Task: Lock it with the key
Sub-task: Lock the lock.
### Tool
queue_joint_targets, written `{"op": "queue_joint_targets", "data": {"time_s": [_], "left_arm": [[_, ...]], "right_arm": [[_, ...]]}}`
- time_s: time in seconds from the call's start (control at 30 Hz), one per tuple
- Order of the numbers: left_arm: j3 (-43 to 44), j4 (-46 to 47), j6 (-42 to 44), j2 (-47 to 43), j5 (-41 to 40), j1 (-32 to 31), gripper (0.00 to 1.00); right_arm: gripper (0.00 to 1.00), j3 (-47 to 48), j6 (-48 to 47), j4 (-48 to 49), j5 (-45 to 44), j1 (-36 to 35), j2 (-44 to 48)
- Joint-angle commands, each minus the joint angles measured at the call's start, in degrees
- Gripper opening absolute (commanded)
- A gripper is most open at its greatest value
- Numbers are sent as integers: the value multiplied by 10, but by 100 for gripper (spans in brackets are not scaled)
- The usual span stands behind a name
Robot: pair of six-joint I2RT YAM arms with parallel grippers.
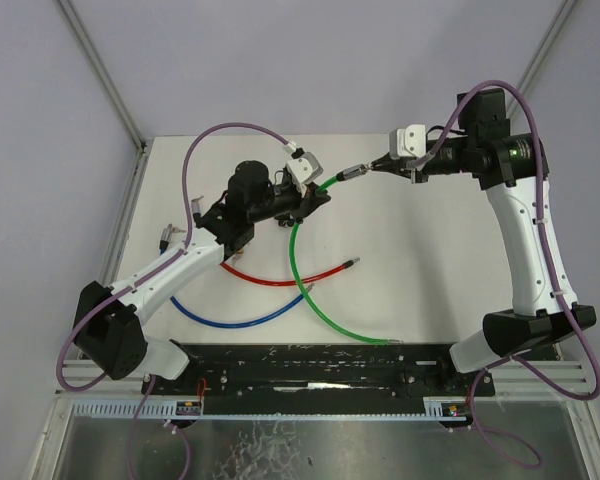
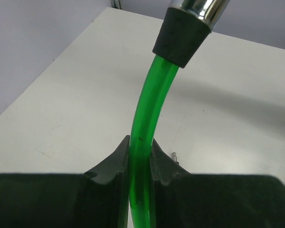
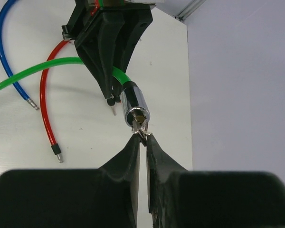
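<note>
Top external, three cables (image 1: 280,282), left gripper (image 2: 141,146) clamping green cable (image 2: 147,104), right gripper (image 3: 142,138) pinching one key (image 3: 140,125)

Green cable lock (image 1: 332,320) with key (image 3: 141,129) at its barrel.
Chrome barrel (image 3: 133,105) is held off the table at upper centre of the top view. The small key sits at its end face, and the cable trails to lower centre.

Probably a robotics lab, white bench (image 1: 430,270), grey enclosure walls (image 1: 330,60)

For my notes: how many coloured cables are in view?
3. Green cable: clamped in the left gripper. Red cable: midway across the table. Blue cable: beside the left arm. None seems hidden.
</note>
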State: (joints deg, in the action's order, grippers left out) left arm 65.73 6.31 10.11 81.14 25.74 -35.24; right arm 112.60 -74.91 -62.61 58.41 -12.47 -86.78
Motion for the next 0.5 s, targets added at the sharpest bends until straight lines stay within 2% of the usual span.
{"op": "queue_joint_targets", "data": {"time_s": [0.0, 0.2, 0.47], "left_arm": [[-2, 83, -11, -19, -45, -3, 0], [-9, 102, 5, -29, -87, -3, 0], [-25, 120, 37, -25, -146, -3, 0]], "right_arm": [[4, -1, 158, 53, -3, -14, -3], [2, 46, 310, 71, -15, -22, -50], [3, 91, 437, 77, -15, -21, -99]]}}
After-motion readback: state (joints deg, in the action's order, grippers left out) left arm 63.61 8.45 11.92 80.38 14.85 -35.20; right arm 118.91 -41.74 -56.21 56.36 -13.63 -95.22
